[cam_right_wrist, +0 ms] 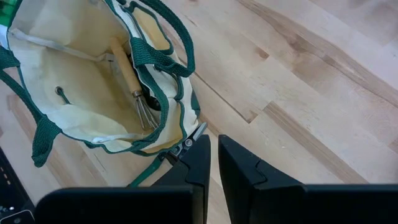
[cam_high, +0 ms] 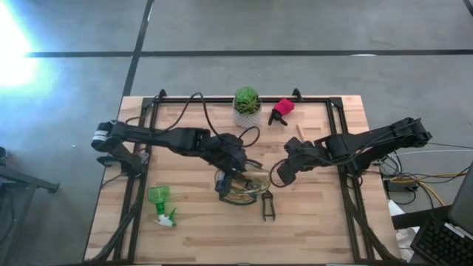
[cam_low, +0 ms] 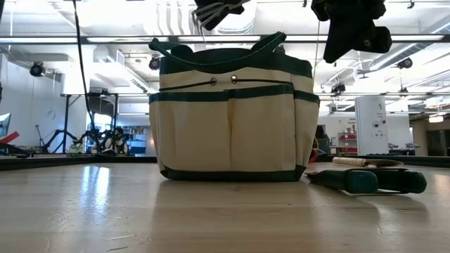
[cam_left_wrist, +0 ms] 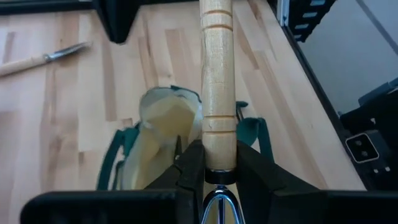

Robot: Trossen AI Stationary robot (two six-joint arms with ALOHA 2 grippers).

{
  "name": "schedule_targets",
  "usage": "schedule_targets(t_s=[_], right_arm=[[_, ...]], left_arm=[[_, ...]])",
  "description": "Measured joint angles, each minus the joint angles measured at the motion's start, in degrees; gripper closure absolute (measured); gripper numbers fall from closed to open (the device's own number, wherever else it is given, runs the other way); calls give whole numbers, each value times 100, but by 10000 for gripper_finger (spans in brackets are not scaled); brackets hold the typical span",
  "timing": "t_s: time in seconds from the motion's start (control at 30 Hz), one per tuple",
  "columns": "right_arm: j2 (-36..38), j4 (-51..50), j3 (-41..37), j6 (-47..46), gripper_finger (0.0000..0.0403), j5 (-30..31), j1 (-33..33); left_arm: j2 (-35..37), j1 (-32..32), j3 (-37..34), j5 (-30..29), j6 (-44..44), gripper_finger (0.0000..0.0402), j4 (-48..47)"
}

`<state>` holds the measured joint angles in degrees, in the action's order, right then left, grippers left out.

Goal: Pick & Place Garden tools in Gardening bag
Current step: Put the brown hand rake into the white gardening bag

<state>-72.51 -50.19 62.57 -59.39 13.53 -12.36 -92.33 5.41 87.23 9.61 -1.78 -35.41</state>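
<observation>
A table (cam_high: 310, 222) of pale wooden planks, edged by a dark metal frame, is seen from above on a grey concrete floor crossed by dark lines. At table height, a large workshop room is seen behind it, with white ceiling beams, strip lights, tripods and shelving. No writing or brand can be read anywhere. Near the table's middle stands the bag (cam_low: 232, 112), cream with dark green trim and handles, its mouth open. Inside it, a fork (cam_right_wrist: 134, 87) with a wooden handle is seen lying against the lining. The left gripper (cam_left_wrist: 217, 171) is held above the bag's mouth, its fingers clamped narrowly on the metal neck of a wooden-handled tool (cam_left_wrist: 217, 74), whose handle juts out over the bag. The right gripper (cam_right_wrist: 214, 165) hangs just beside the bag, its fingers nearly together and holding nothing. Pruners (cam_high: 267, 207) lie on the table just beside the bag, towards the front edge. A green spray bottle (cam_high: 161, 203) lies well apart near the left front. A red sprayer piece (cam_high: 281, 111) and a potted plant (cam_high: 247, 103) are set near the back edge, and another wooden-handled tool (cam_left_wrist: 43, 57) lies behind the bag.
</observation>
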Motion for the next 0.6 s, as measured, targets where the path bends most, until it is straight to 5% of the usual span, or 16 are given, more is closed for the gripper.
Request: schedule_targets(t_s=[0.6], right_arm=[[0,1,0,1,376,-1,0]], left_arm=[[4,47,-634,-68,26,335,392]])
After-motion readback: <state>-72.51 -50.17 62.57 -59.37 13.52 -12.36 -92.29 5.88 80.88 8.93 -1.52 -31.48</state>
